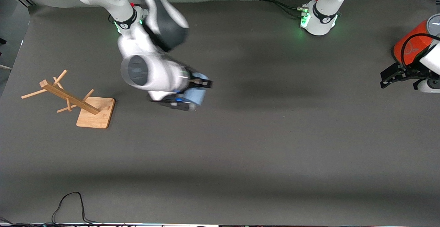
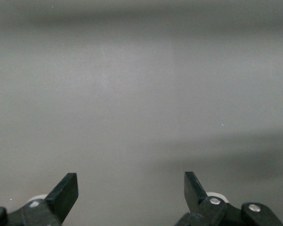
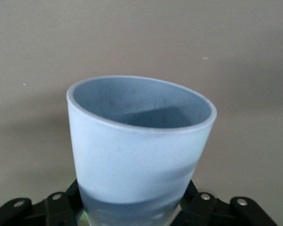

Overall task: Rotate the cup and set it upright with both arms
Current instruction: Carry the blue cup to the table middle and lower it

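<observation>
Wooden rack [image 1: 74,98]: stands on the grey table [image 1: 240,144] at the right arm's end, away from the right gripper.
Right gripper [image 1: 192,94]: clamped on the cup [image 1: 196,94], over the table's middle.
Cup: light blue, held by its base between the jaws, rim pointing away from the wrist.
Left gripper [image 1: 398,77]: jaws spread, empty, waiting at the left arm's end.
Orange canister [image 1: 412,46]: just beside the left gripper.

Right gripper [image 1: 194,94] clamped on the light-blue cup [image 1: 196,93], held tipped over the grey table's middle, away from the wooden peg rack [image 1: 74,98]. Left gripper [image 1: 395,77] waiting with fingers apart at the left arm's end, beside the orange-red canister [image 1: 414,44].
</observation>
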Controlling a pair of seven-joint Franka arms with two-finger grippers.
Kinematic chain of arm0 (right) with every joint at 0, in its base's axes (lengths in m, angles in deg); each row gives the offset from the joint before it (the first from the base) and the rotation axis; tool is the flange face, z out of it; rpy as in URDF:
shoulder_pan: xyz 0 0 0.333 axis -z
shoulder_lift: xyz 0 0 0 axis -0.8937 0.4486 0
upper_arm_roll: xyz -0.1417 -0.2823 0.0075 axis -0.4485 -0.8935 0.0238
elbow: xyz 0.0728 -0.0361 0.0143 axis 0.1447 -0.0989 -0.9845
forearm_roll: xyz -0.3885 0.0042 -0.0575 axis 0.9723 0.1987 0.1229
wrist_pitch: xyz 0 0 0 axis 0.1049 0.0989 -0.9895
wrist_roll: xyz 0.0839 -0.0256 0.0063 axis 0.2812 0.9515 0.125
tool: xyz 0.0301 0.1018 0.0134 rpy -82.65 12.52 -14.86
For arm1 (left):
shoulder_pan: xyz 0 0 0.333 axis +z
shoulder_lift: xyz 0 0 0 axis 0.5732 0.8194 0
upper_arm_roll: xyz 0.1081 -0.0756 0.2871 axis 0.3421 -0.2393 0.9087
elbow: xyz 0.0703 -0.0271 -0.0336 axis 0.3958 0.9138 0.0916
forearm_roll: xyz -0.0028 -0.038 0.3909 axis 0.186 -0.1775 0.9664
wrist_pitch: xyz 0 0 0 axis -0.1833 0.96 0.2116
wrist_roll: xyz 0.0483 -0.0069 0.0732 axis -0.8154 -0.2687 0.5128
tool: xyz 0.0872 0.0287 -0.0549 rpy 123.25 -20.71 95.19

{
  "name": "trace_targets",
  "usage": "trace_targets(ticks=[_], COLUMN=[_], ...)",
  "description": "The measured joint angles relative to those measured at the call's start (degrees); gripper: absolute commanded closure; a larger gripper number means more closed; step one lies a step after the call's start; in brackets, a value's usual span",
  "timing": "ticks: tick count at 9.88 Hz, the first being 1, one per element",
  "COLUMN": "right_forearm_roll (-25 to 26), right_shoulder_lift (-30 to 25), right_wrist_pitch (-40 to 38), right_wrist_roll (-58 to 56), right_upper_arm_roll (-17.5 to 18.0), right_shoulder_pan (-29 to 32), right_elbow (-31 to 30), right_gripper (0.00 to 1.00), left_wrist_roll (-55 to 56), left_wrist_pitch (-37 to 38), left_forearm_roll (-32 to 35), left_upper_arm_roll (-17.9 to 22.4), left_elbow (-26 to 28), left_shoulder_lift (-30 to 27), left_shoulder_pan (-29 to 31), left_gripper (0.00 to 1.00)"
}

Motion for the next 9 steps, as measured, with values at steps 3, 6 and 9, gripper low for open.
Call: trace_targets(ticks=[3, 6, 9], right_forearm_roll=[0.27, 5.16, 7.99], right_shoulder_lift=[11.08, 18.00, 22.78], right_wrist_pitch=[7.48, 13.11, 16.84], right_wrist_roll=[0.23, -0.51, -3.47], right_upper_arm_roll=[0.02, -0.03, -0.04], right_shoulder_pan=[-5.84, -10.26, -11.52], right_elbow=[8.30, 9.29, 9.36], right_gripper=[0.56, 0.55, 0.55], left_wrist_roll=[-0.06, -0.06, 3.28], left_wrist_pitch=[-0.21, -0.98, -1.68], left_forearm_roll=[0.00, 0.00, -0.75], left_upper_arm_roll=[-0.35, -0.28, -0.42], left_elbow=[0.34, 0.58, 1.95], left_shoulder_lift=[0.00, 0.13, 2.86], left_shoulder_pan=[-0.08, 0.01, -0.06], left_gripper=[0.00, 0.00, 0.00])
